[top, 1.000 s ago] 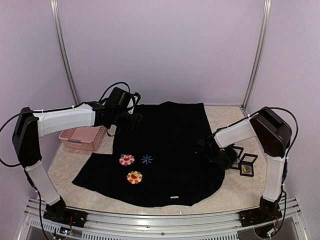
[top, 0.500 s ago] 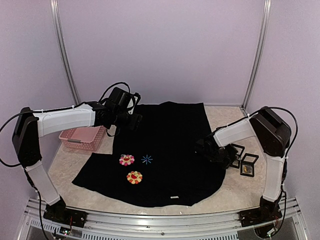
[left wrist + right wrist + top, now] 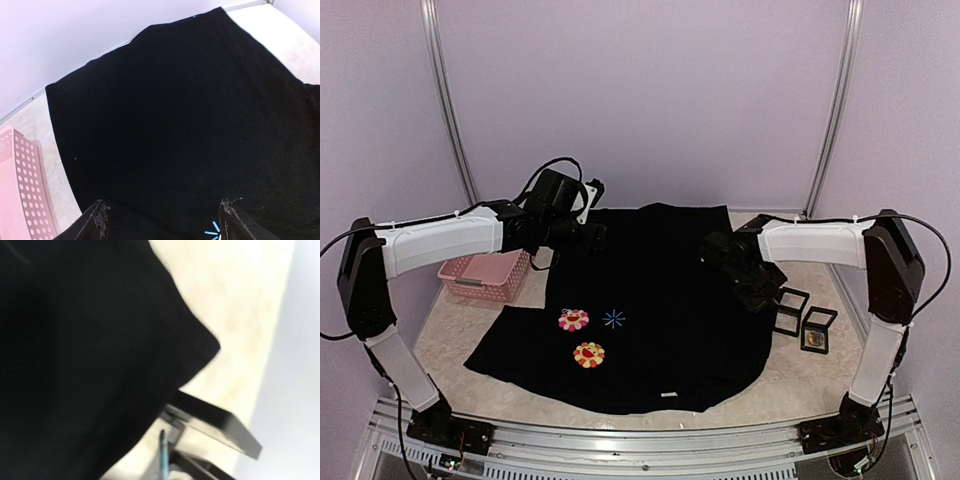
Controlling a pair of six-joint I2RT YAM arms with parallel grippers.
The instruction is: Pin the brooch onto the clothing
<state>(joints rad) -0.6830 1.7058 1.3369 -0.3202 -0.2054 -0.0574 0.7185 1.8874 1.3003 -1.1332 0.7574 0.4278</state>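
The black T-shirt (image 3: 660, 290) lies flat on the table, with a pink flower (image 3: 573, 319), an orange flower (image 3: 588, 354), a blue starburst (image 3: 613, 318) and a white label (image 3: 668, 396). My left gripper (image 3: 582, 238) hovers open and empty over the shirt's far left part; in the left wrist view its fingertips (image 3: 100, 220) stand wide apart above the black cloth (image 3: 175, 115), with the starburst (image 3: 212, 232) by the right one. My right gripper (image 3: 757, 297) is at the shirt's right edge. In the blurred right wrist view a thin pale blue disc seen edge-on, the brooch (image 3: 162, 456), sits at the jaws above the table.
A pink perforated basket (image 3: 485, 275) stands left of the shirt and shows in the left wrist view (image 3: 20, 190). Black display boxes (image 3: 790, 305) (image 3: 817, 328) lie on the table right of the shirt, just under my right gripper (image 3: 220, 427). Walls enclose the back and sides.
My right arm has lifted and stretched out, carrying its gripper up and away from the display boxes toward the shirt's right edge. My left arm has barely moved.
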